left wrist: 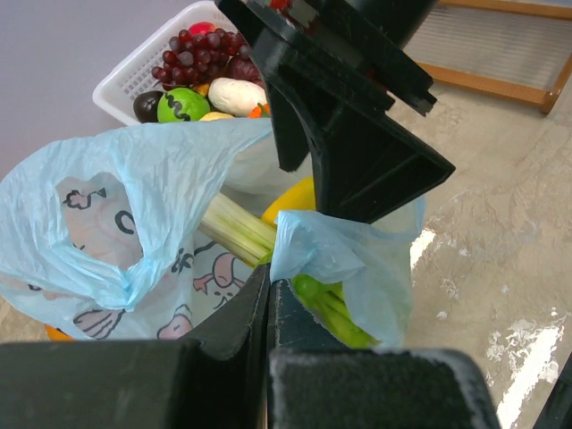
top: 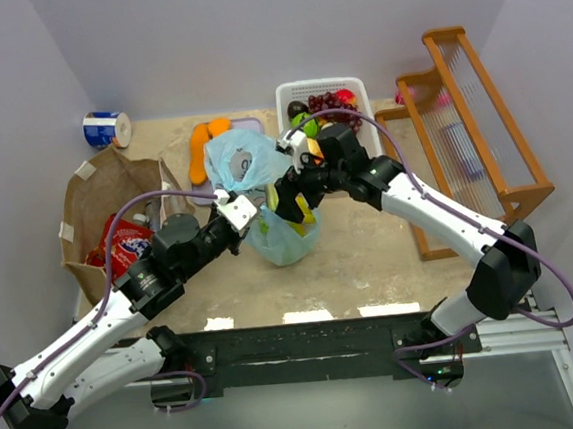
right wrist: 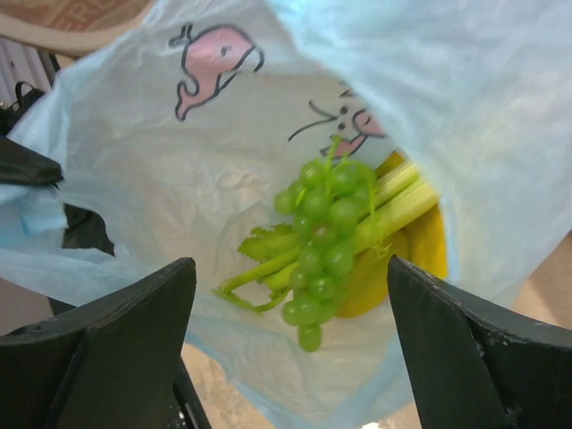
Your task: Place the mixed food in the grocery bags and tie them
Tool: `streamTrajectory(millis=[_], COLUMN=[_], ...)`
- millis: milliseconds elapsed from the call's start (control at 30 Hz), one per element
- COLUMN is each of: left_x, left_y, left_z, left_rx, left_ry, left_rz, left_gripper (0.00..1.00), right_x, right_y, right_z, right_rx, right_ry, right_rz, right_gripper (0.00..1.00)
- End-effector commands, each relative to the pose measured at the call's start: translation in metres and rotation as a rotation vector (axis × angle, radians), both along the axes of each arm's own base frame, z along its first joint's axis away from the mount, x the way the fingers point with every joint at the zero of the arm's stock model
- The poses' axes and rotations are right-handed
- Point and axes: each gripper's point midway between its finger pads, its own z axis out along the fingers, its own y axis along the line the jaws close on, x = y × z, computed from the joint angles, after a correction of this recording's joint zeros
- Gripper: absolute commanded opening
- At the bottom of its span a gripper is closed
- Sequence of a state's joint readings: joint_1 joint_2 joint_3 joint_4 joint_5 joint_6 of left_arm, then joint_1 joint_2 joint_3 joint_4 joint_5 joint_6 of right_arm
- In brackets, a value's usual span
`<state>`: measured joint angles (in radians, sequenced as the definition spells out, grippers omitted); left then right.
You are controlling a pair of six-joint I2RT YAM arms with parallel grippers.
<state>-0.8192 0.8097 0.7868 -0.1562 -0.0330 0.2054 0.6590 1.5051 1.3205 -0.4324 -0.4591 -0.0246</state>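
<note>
The left claw (left wrist: 268,284) clamps the rim of the thin light-blue printed plastic bag (left wrist: 116,170), propping its mouth open. The right claw (right wrist: 288,268) hangs wide above, the green toy grape bunch (right wrist: 320,237) directly beneath it, inside.

My left arm (top: 86,337) stretches from the near left toward the middle, and my left gripper (left wrist: 268,308) is clamped tight, fingers together. My right arm (top: 437,211) bends in from the right, wrist tipped down. My right gripper (right wrist: 290,304) is spread wide, close beside the left one.
</note>
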Motion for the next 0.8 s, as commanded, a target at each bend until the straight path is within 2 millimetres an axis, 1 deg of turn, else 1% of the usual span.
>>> streamTrajectory(millis=[0,33,100,133,200,233,267,300,333,367,400,433,467,500,567,600,667,700,767], left_x=[0.003,0.003,0.003,0.002,0.002,0.002,0.002,0.002,0.002,0.002,0.002,0.002,0.002,0.001,0.002,0.001,0.002,0.002,0.002], left_y=[-0.002,-0.002,-0.002,-0.001,-0.001,-0.001,-0.001,-0.001,-0.001,-0.002,-0.002,-0.002,-0.002,-0.003,-0.002,-0.003,-0.003,-0.003,-0.004], left_z=[0.007,0.006,0.007,0.008,0.008,0.008,0.009,0.009,0.008,0.008,0.008,0.007,0.007,0.007,0.007,0.006,0.005,0.004,0.004], left_rx=[-0.015,-0.015,-0.015,-0.018,-0.018,-0.019,-0.021,-0.021,-0.018,-0.019,-0.017,-0.018,-0.017,-0.018,-0.015,-0.014,-0.012,-0.012,-0.01], left_ry=[-0.04,-0.04,-0.043,-0.043,-0.043,-0.044,-0.046,-0.046,-0.045,-0.043,-0.043,-0.042,-0.041,-0.042,-0.041,-0.039,-0.037,-0.035,-0.035], left_rz=[-0.005,-0.005,-0.006,-0.005,-0.005,-0.005,-0.005,-0.007,-0.007,-0.008,-0.01,-0.011,-0.011,-0.013,-0.013,-0.016,-0.015,-0.015,-0.015], left_gripper=[0.0,0.0,0.0,0.0,0.0,0.0,0.0,0.0,0.0,0.0,0.0,0.0,0.0,0.0,0.0,0.0,0.0,0.0,0.0], right_x=[0.033,0.047,0.068,0.09,0.112,0.127,0.142,0.155,0.163,0.176,0.181,0.186,0.189,0.195,0.203,0.207,0.21,0.211,0.212], right_y=[-0.015,-0.024,-0.042,-0.063,-0.086,-0.101,-0.107,-0.122,-0.127,-0.127,-0.13,-0.13,-0.13,-0.128,-0.133,-0.134,-0.138,-0.137,-0.135], right_z=[0.077,0.091,0.099,0.1,0.093,0.093,0.071,0.062,0.05,0.015,0.007,-0.006,-0.021,-0.043,-0.063,-0.076,-0.084,-0.09,-0.096], right_rx=[0.073,0.083,0.104,0.111,0.107,0.087,0.03,-0.033,-0.075,-0.144,-0.173,-0.198,-0.231,-0.269,-0.319,-0.345,-0.37,-0.377,-0.377], right_ry=[-0.166,-0.188,-0.18,-0.169,-0.133,-0.142,-0.117,-0.123,-0.109,-0.055,-0.031,-0.005,0.016,0.047,0.056,0.067,0.067,0.074,0.081], right_rz=[-0.193,-0.25,-0.361,-0.44,-0.556,-0.622,-0.661,-0.74,-0.76,-0.764,-0.773,-0.773,-0.765,-0.763,-0.786,-0.792,-0.809,-0.806,-0.8], right_gripper=[0.94,0.94,0.94,0.94,0.95,0.96,0.96,0.96,0.96,0.96,0.96,0.96,0.96,0.96,0.97,0.97,0.97,0.97,0.97])
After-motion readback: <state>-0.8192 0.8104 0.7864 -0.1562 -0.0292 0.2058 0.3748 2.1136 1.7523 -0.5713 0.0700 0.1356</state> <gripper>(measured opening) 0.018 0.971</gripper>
